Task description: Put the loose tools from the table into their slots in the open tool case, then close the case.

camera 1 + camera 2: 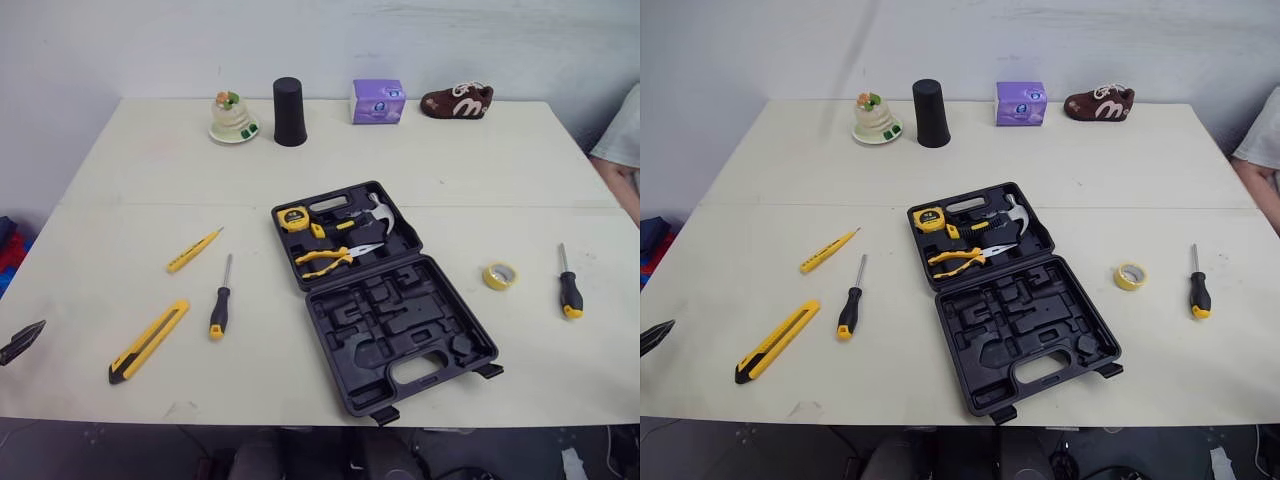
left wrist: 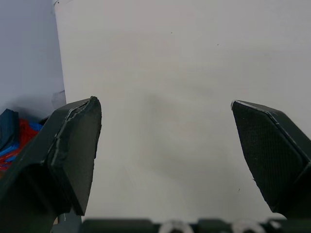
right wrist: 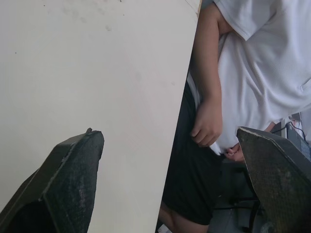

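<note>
left gripper (image 2: 164,104) jaws released wide, nothing between them, over bare table (image 1: 420,160) by its left edge. right gripper (image 3: 168,132) jaws also spread and empty, hanging over the table's right edge with a person (image 3: 252,73) close beside it.

open tool case (image 1: 400,330) is mid-table. tape measure (image 1: 293,218), pliers (image 1: 325,260) and hammer (image 1: 380,212) sit in the far half; the near half's slots are empty. loose from the case:
- utility knife (image 1: 148,341) at 9 o'clock
- black-handled screwdriver (image 1: 219,305) at 9, nearer the case
- yellow tester pen (image 1: 193,251) at 10
- tape roll (image 1: 499,275) at 3
- second screwdriver (image 1: 569,288) at 3, further out

risks, as i judge them:
- a right arm swing outward could clip the person
- the flat knife lies low, so the fingers may skid it toward the near edge
- the tape roll could roll if nudged
- a half-seated tool would stop the lid latching
</note>
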`<state>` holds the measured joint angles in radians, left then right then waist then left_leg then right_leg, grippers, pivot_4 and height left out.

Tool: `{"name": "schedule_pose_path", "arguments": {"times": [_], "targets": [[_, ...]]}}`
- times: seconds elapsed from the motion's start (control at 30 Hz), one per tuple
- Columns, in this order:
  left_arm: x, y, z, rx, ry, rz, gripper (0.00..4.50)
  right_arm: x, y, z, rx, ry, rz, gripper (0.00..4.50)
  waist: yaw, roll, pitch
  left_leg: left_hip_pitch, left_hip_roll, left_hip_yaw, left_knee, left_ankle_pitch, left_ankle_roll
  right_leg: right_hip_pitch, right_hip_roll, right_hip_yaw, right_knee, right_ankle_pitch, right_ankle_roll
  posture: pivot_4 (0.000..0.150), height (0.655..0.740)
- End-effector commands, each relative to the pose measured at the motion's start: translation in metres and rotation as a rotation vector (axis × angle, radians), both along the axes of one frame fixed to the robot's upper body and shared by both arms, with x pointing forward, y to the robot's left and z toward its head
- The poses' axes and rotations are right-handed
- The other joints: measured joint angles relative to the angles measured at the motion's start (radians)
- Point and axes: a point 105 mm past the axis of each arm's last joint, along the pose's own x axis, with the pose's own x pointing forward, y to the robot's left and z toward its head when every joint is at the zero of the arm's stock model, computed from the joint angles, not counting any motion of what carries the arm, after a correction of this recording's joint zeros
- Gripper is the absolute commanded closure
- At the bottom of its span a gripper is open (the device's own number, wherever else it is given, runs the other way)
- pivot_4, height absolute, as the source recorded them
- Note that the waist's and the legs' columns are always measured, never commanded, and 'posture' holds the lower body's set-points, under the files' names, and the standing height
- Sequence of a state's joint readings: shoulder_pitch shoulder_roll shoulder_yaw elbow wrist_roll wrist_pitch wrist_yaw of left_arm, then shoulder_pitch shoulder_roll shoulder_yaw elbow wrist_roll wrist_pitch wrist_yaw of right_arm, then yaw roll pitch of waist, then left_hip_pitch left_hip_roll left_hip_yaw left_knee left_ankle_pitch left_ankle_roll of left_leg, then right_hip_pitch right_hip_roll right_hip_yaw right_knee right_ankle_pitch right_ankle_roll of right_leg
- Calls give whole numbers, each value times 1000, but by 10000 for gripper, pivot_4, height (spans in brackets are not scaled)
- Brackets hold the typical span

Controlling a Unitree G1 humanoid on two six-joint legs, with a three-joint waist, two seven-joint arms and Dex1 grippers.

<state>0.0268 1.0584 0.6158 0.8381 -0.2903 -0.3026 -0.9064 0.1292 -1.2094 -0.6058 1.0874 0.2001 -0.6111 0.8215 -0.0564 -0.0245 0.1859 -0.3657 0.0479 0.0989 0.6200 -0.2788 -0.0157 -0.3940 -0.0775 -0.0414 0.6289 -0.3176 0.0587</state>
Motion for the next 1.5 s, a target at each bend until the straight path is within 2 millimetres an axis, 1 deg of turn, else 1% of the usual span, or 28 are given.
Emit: {"name": "schedule_pose_path", "arguments": {"times": [0.03, 0.1, 0.2, 0.3, 0.37, 0.4, 0.43, 0.47, 0.5, 0.57, 0.6, 0.63, 0.67, 0.7, 0.73, 0.8, 0.9, 0.97, 1.03, 1.07, 1.17, 1.3, 1.4, 1.5], "targets": [[4, -3, 19, -45, -103, -10, 419, 4, 2, 2, 12, -32, 7, 0, 0, 0, 0, 0, 0, 0, 0, 0, 0, 0, 0, 0, 0, 0, 0, 1500, 7400], [11, -12, 34, -101, -182, -51, 419, 8, 4, -3, 41, -34, 15, 0, -2, 0, 0, 0, 0, 0, 0, 0, 0, 0, 0, 0, 0, 0, 0, 1500, 7400], [17, -24, 41, -114, -198, -104, 419, 17, 12, -4, 87, -41, 66, 0, -1, -1, 0, -1, 1, -1, 3, 0, 0, 0, 0, -1, 2, 0, 0, 1500, 7400], [31, -62, 47, -119, -196, -259, 419, 36, 37, -5, 196, -16, 223, 0, -2, 0, 0, 0, 0, 0, 3, 2, 4, 0, 0, 0, 2, 0, 0, 1500, 7400], [38, -89, 46, -102, -173, -360, 419, 48, 53, -2, 233, -10, 318, 0, -1, 0, 0, 0, 0, 0, 4, 2, 4, 1, 0, 1, 3, 0, 1, 1500, 7400], [42, -103, 46, -102, -167, -404, 2928, 54, 62, 0, 245, -4, 368, 0, -1, 0, 0, 0, 0, 0, 4, 2, 4, 1, 0, 1, 3, 1, 1, 1500, 7400], [45, -117, 45, -108, -156, -445, 5991, 60, 72, 2, 257, 0, 416, 2350, -1, 0, 0, 0, 0, 0, 5, 2, 4, 1, 0, 1, 3, 1, 1, 1500, 7400], [49, -135, 44, -106, -146, -501, 9336, 67, 86, 4, 268, 13, 481, 5096, 0, 0, 0, 0, 0, 0, 5, 2, 4, 1, 0, 1, 4, 1, 1, 1500, 7400], [52, -153, 43, -125, -135, -548, 14248, 74, 101, 5, 275, 26, 542, 8811, 1, 0, 0, -1, 1, 0, 5, 2, 4, 1, 0, 1, 4, 1, 1, 1500, 7400], [56, -187, 40, -143, -102, -628, 23235, 88, 131, 7, 283, 48, 636, 18108, 2, 0, 0, -2, 1, -1, 7, 2, 4, 1, 1, 1, 4, 1, 1, 1500, 7400], [56, -196, 39, -146, -90, -646, 28556, 92, 141, 8, 286, 55, 658, 23869, 3, 0, 0, -2, 1, -1, 8, 2, 4, 1, 1, 1, 6, 1, 1, 1500, 7400], [55, -213, 34, -147, -47, -698, 33454, 98, 160, 8, 285, 78, 710, 29277, 3, 0, 0, -2, 1, -1, 9, 2, 4, 0, 1, 2, 6, 1, 1, 1500, 7400], [54, -225, 31, -147, -15, -731, 38292, 101, 173, 8, 284, 96, 742, 34450, 3, 0, 0, -3, 1, -2, 9, 2, 4, 0, 1, 2, 7, 1, 1, 1500, 7400], [54, -243, 29, -158, 8, -768, 43102, 109, 193, 8, 270, 124, 789, 39850, 4, 0, 0, -3, 1, -2, 9, 2, 4, 0, 2, 2, 7, 1, 1, 1500, 7400], [56, -257, 27, -167, 25, -785, 45000, 116, 211, 8, 251, 143, 822, 44259, 4, 0, 0, -3, 1, -2, 9, 2, 4, 0, 2, 2, 8, 1, 1, 1500, 7400], [56, -281, 23, -175, 70, -823, 45000, 128, 238, 10, 214, 165, 857, 44726, 5, 0, 0, -3, 1, -2, 11, 2, 4, 0, 2, 2, 9, 1, 1, 1500, 7400], [61, -304, 14, -174, 141, -826, 45000, 144, 265, 9, 167, 207, 868, 44726, 11, 0, 0, -3, 1, -2, 11, 2, 4, -1, 2, 3, 9, 1, 1, 1500, 7400], [67, -313, 9, -190, 168, -791, 45000, 155, 273, 10, 137, 214, 854, 44726, 20, 0, 0, -4, 1, -2, 11, 3, 3, -1, 3, 3, 9, 1, 1, 1500, 7400], [68, -324, 4, -213, 210, -791, 45000, 165, 279, 10, 105, 212, 847, 44726, 28, 0, 0, -5, 1, -2, 12, 4, 0, -2, 4, 3, 9, 1, 1, 1500, 7400], [68, -331, -2, -214, 251, -792, 45000, 173, 283, 10, 89, 205, 835, 44726, 29, 0, 0, -6, 1, -2, 12, 5, 0, -3, 4, 3, 9, 0, 1, 1500, 7400], [70, -341, -10, -197, 296, -774, 45000, 189, 285, 10, 36, 217, 809, 44726, 29, 0, 0, -6, 0, -1, 14, 5, 0, -3, 4, 4, 9, 1, 1, 1500, 7400], [76, -354, -20, -167, 309, -767, 45000, 206, 279, 7, -13, 264, 766, 44726, 29, 0, 0, -6, 0, -1, 15, 5, 0, -3, 4, 4, 9, 0, 1, 1500, 7400], [79, -364, -22, -179, 300, -764, 45000, 212, 279, 9, -30, 270, 776, 44726, 29, 0, 0, -7, 0, -1, 17, 5, 0, -3, 4, 5, 9, 1, 1, 1500, 7400], [84, -372, -23, -179, 282, -767, 45000, 216, 282, 7, 9, 290, 788, 44726, 28, 0, 0, -7, 1, -1, 17, 5, 0, -3, 4, 5, 9, 1, 1, 1500, 7400]]}}
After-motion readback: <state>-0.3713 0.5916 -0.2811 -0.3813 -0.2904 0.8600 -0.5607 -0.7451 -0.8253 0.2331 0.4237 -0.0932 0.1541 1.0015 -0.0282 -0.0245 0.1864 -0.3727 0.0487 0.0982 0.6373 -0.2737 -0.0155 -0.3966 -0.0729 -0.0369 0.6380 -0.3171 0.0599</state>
